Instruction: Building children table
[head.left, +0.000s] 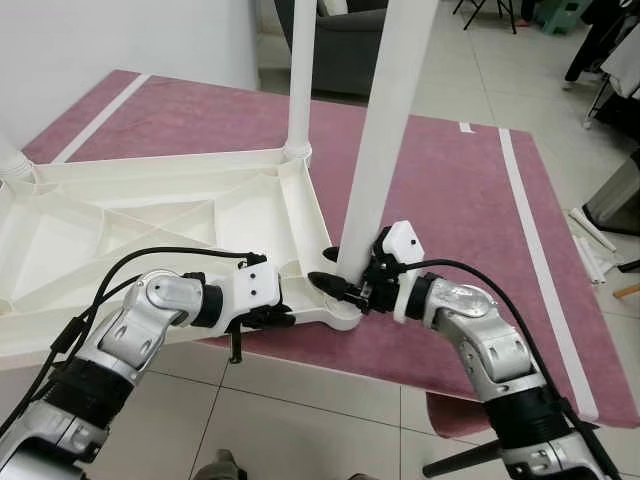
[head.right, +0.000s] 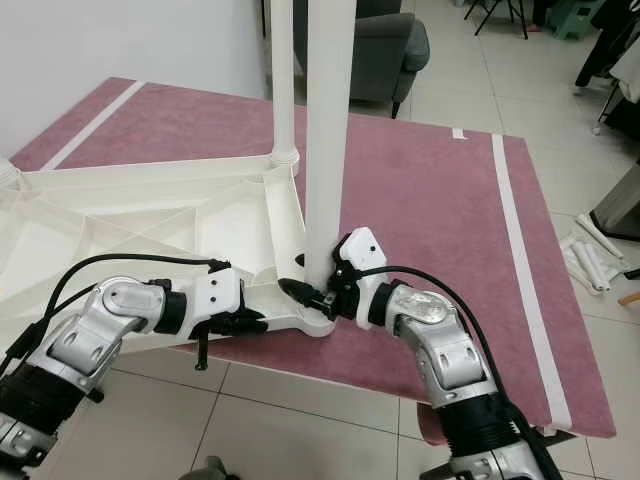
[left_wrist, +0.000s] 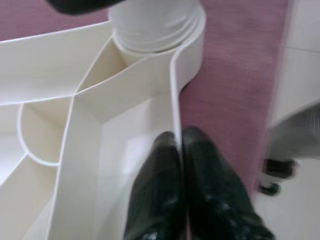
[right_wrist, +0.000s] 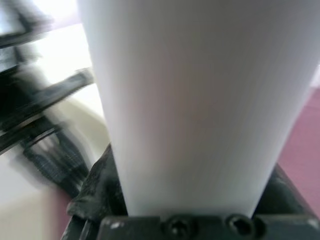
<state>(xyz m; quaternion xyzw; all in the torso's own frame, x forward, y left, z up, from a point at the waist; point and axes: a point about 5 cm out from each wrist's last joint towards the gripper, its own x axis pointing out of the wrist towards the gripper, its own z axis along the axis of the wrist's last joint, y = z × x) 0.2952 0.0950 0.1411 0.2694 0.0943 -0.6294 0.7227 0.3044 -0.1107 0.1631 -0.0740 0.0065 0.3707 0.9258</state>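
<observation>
The white plastic table top (head.left: 150, 225) lies upside down on a mauve cloth-covered table, ribs facing up. One white leg (head.left: 302, 70) stands in the far corner socket. A second white leg (head.left: 385, 130) stands, slightly tilted, in the near corner socket (head.left: 340, 312). My right gripper (head.left: 345, 283) is shut on this leg just above its base, and the leg (right_wrist: 195, 100) sits between its fingers in the right wrist view. My left gripper (head.left: 272, 318) is shut on the table top's near rim (left_wrist: 175, 100), one finger (left_wrist: 155, 190) on each side of the wall.
The cloth-covered table's near edge is well above the grey floor tiles (head.left: 300, 420). A grey armchair (head.left: 350, 45) stands behind the cloth-covered table. Loose white parts (head.left: 595, 235) lie on the floor at the right. A black stand leg (head.left: 470, 458) shows at lower right.
</observation>
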